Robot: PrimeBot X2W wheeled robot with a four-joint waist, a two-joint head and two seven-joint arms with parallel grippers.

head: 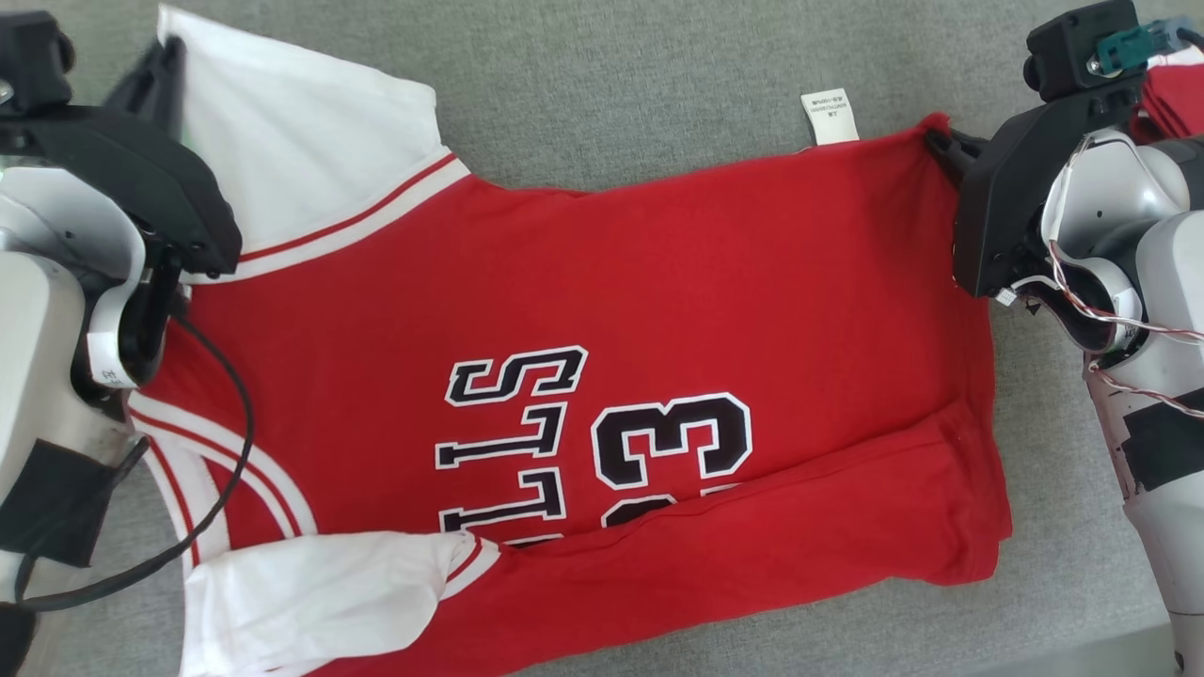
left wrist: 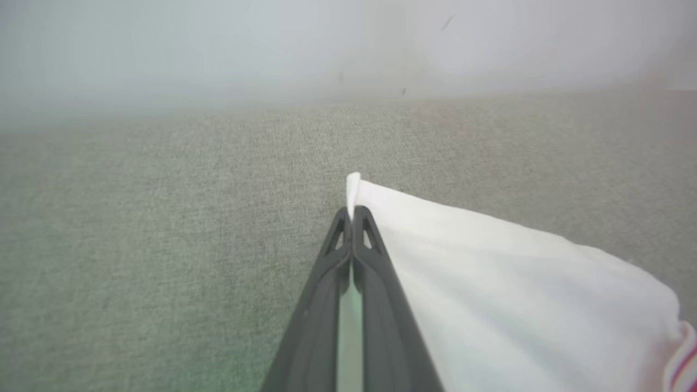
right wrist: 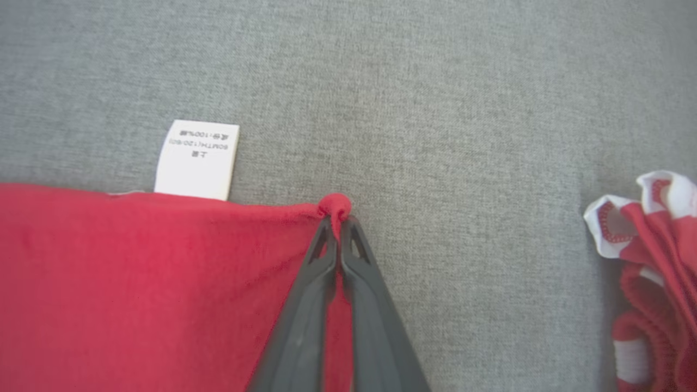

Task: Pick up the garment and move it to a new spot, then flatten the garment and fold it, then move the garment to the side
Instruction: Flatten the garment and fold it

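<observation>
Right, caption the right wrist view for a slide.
Right gripper pinching a corner of the red jersey near its white label.

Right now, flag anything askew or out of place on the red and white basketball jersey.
The red and white basketball jersey is not flat: its near edge is folded over, hiding part of the black numbers. A white care label sticks out past the far edge.

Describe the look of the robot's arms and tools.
Both arms have glossy silver-white shells and black wrist housings. The left arm carries a looping black cable and a black patch; the right arm has thin red-and-white wires, black tape and a teal connector. The left tool and right tool each have two long dark tapering fingers with triangular cut-outs.
</observation>
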